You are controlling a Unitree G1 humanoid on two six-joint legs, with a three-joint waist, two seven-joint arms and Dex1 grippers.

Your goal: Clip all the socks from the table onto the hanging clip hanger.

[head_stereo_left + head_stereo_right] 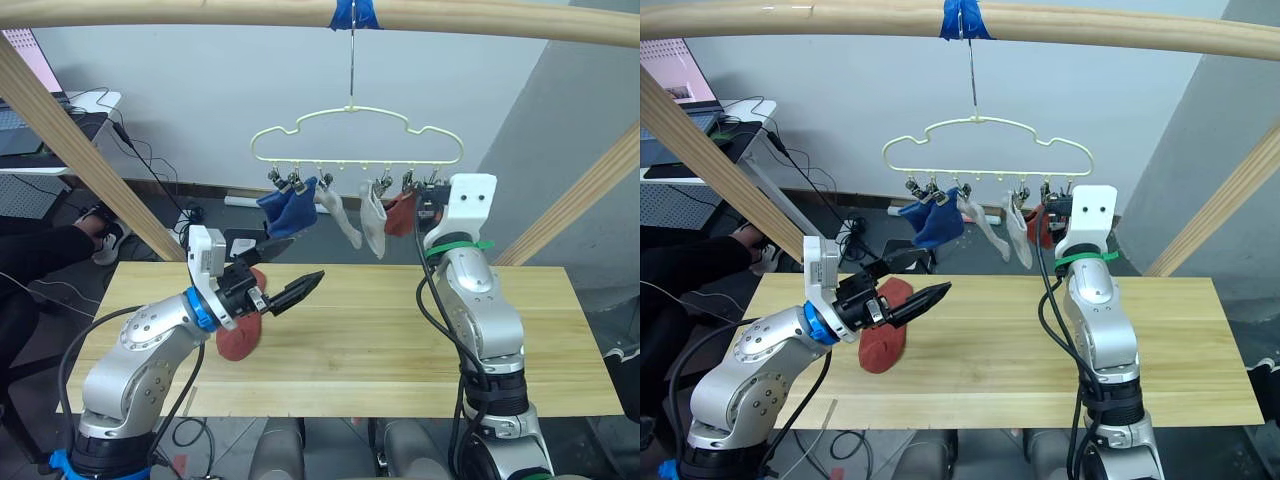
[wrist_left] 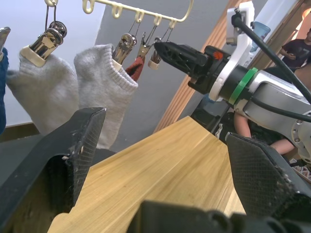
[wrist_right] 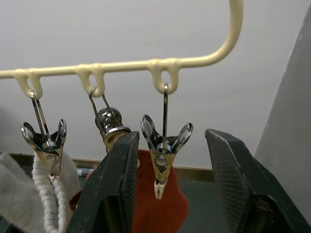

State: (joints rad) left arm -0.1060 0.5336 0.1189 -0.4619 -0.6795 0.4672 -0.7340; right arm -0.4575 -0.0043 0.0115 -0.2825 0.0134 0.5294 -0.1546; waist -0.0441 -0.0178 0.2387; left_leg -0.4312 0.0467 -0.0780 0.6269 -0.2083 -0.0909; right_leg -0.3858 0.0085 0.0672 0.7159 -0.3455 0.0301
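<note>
— Status of the clip hanger (image 1: pixel 357 143)?

— It hangs by its hook from the pole at twelve o'clock. Two blue socks (image 1: pixel 288 208), two grey socks (image 1: pixel 372 222) and one rust-red sock (image 3: pixel 160 201) are clipped on. The right pincer (image 3: pixel 169 191) is raised with fingers apart around the last empty clip (image 3: pixel 164 150), presumably to squeeze it open.

— And the sixth sock?

— The rust-red sock (image 1: pixel 885 335) lies on the worktop (image 1: pixel 520 340) at nine o'clock, under the left pincer (image 1: pixel 293 293), which stands open and empty above it.

— Surroundings?

— Plain pale wood, otherwise bare; cables and a desk (image 1: pixel 60 120) at ten o'clock.
</note>
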